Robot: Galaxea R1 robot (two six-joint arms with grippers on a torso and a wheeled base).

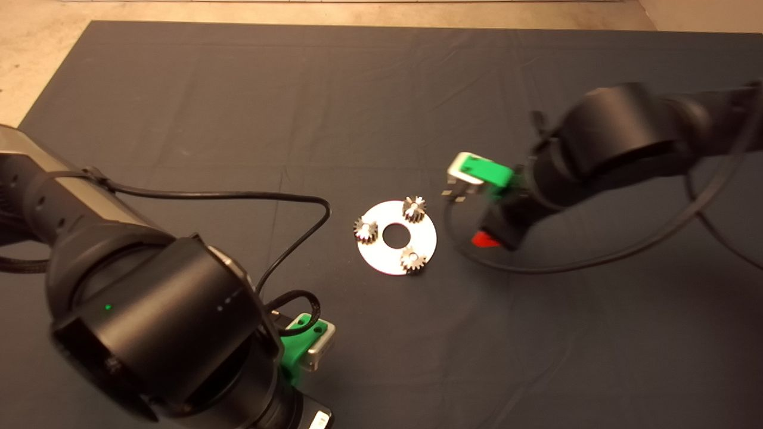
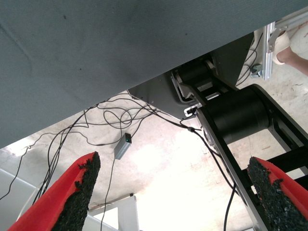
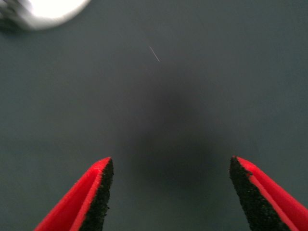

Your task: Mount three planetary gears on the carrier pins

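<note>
Shiny metal disc (image 1: 397,238) is lying at the frame's centre on the dark mat (image 1: 381,107), carrying three gears (image 1: 366,230), one on each pin. The wrist views are showing the fingers: the right end effector (image 3: 171,192), just right of the disc, is hanging spread and empty; the left end effector (image 2: 171,192), lower left, is spread over floor cables (image 2: 110,120).

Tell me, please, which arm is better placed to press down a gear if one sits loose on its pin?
The right. Its right gripper hangs open just beside the disc, whose three planetary gears sit on it. The left gripper, open, is parked at the mat's near edge, looking at the floor.
</note>
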